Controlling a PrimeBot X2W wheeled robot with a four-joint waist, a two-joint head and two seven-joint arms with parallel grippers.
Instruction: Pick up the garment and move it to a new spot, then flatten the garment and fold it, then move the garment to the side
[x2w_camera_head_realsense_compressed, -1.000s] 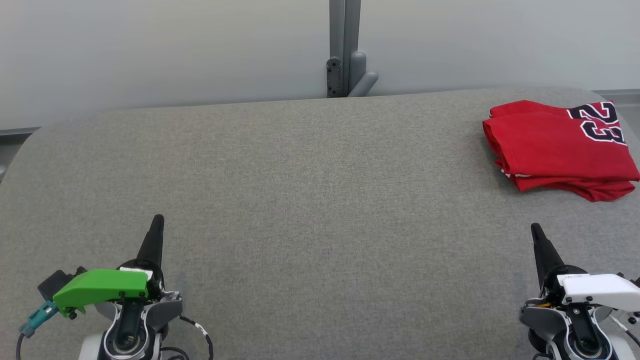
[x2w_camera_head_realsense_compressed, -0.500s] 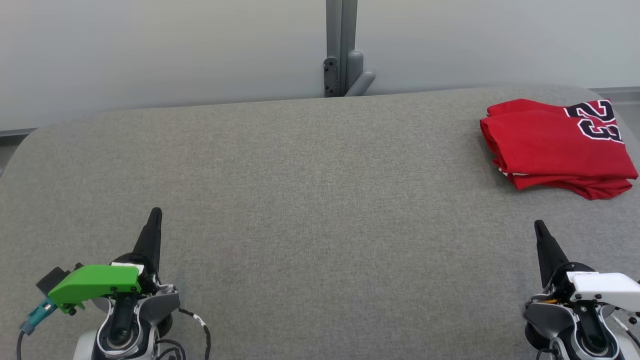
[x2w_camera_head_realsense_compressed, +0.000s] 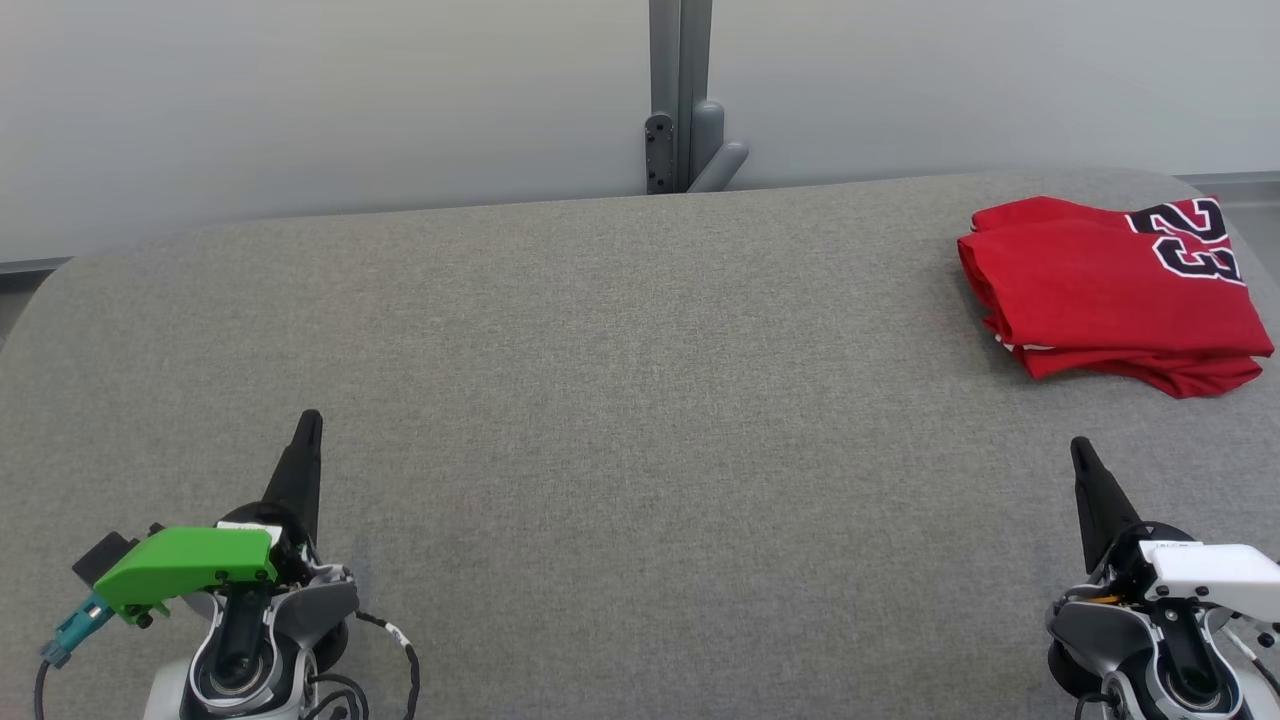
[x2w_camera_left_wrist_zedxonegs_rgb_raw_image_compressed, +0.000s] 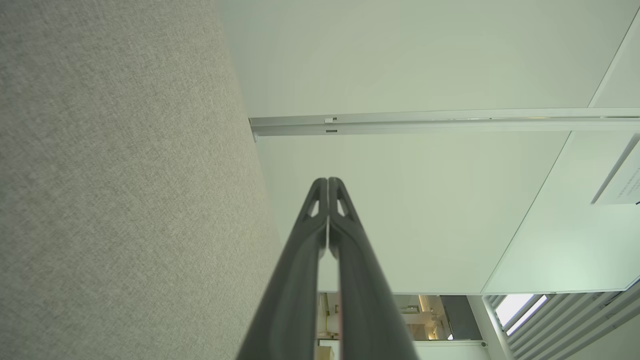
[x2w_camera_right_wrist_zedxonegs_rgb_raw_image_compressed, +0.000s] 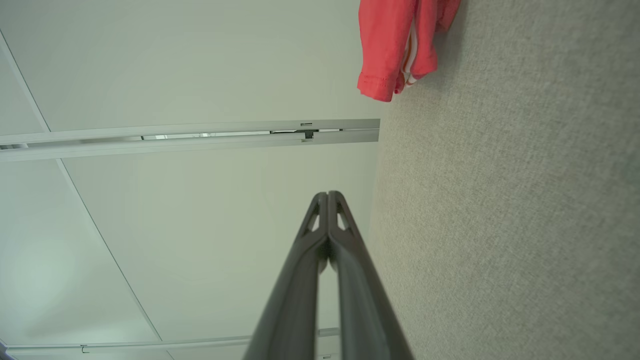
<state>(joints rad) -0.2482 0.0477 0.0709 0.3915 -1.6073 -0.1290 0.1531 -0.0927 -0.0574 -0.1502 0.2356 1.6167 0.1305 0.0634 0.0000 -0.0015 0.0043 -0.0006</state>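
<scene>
The garment (x2w_camera_head_realsense_compressed: 1110, 290), a red jersey with black and white numerals, lies folded at the far right of the grey fabric table (x2w_camera_head_realsense_compressed: 620, 380). Its hem (x2w_camera_right_wrist_zedxonegs_rgb_raw_image_compressed: 395, 55) hangs into the top of the right wrist view. My left gripper (x2w_camera_head_realsense_compressed: 310, 420) sits at the lower left, shut and empty, its fingertips pressed together (x2w_camera_left_wrist_zedxonegs_rgb_raw_image_compressed: 327, 182). My right gripper (x2w_camera_head_realsense_compressed: 1078, 445) rests at the lower right, also shut with nothing in it (x2w_camera_right_wrist_zedxonegs_rgb_raw_image_compressed: 327, 195), well short of the jersey.
A grey metal post with a bracket (x2w_camera_head_realsense_compressed: 685, 130) rises behind the table's far edge against a pale wall. The table's corners are rounded, and the jersey lies close to the right edge.
Both grippers have drawn slightly away from the lower edge and outward. The picture has shifted a little left, so the camera moved. The jersey lies as before.
</scene>
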